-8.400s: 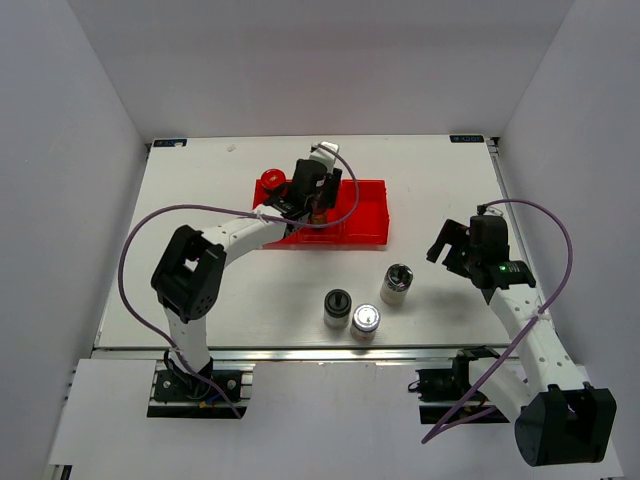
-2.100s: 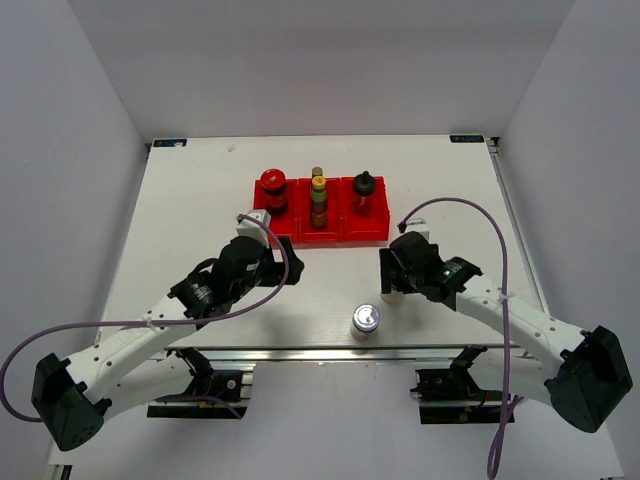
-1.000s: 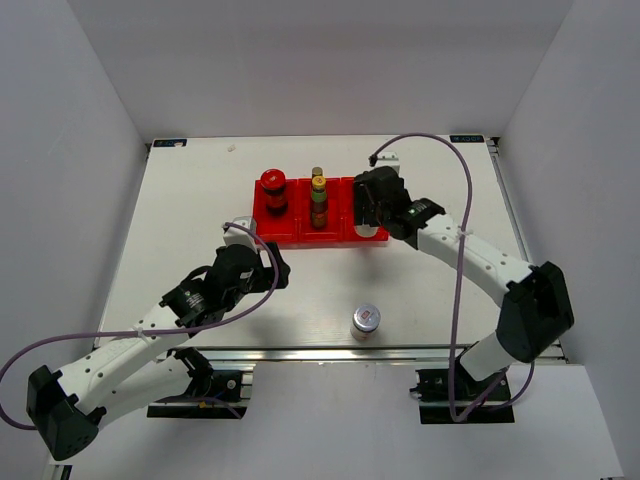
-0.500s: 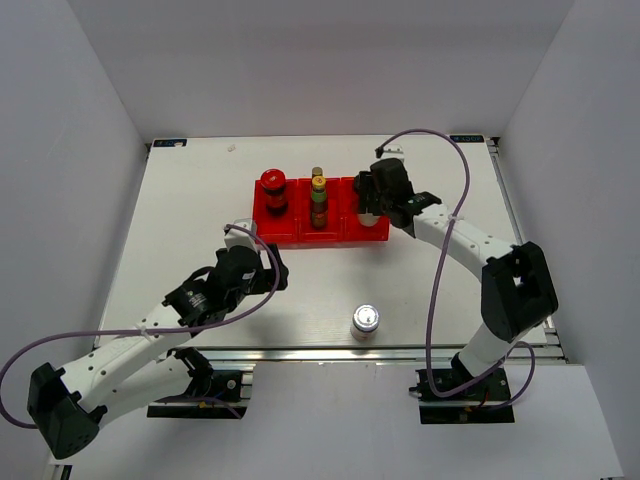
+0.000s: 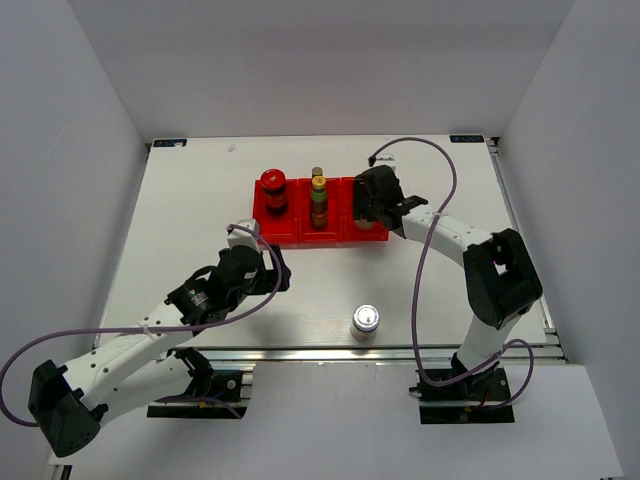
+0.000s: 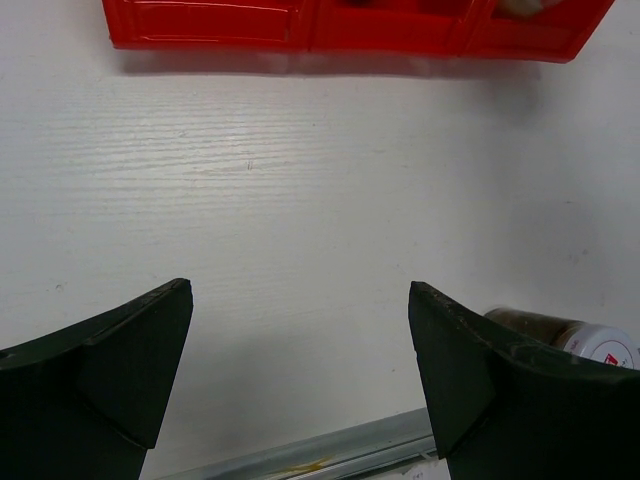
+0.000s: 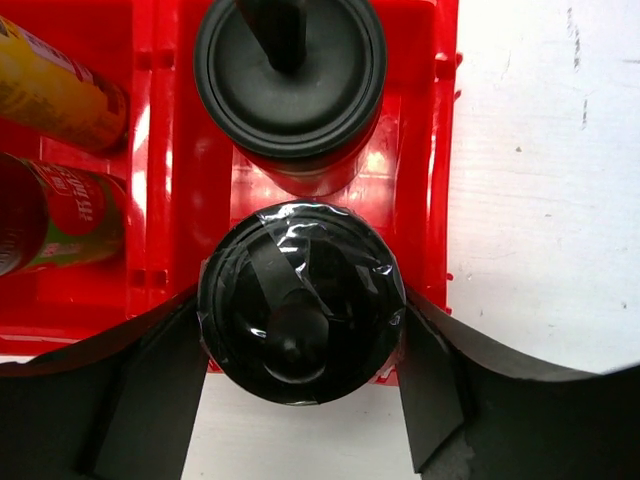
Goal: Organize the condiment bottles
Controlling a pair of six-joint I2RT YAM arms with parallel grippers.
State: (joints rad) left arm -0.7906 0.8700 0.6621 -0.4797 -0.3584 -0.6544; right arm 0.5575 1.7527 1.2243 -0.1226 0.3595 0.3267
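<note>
The three joined red bins [image 5: 335, 232] hold a red-lidded dark jar [image 5: 271, 188] on the left. In the middle are a thin yellow-labelled bottle [image 5: 317, 176] and a yellow-capped red-labelled bottle [image 5: 319, 201]. My right gripper [image 5: 372, 203] is over the right bin, opening around the dark-metallic-lidded jar [image 7: 297, 302] at its front. The black-lidded jar [image 7: 290, 70] stands just behind it. A silver-lidded jar [image 5: 365, 320] stands alone on the table and also shows in the left wrist view [image 6: 565, 335]. My left gripper [image 5: 270, 266] is open and empty, well above the table [image 6: 300, 290].
The bins' front wall [image 6: 350, 25] lies ahead of my left gripper. The table's metal front rail [image 6: 320, 455] runs just below my left fingers. White walls enclose the table on three sides.
My right arm has carried the dark-metallic-lidded jar from the table into the right bin, and in the last half second shifted slightly nearer and left. The left arm has drawn back from the bins.
</note>
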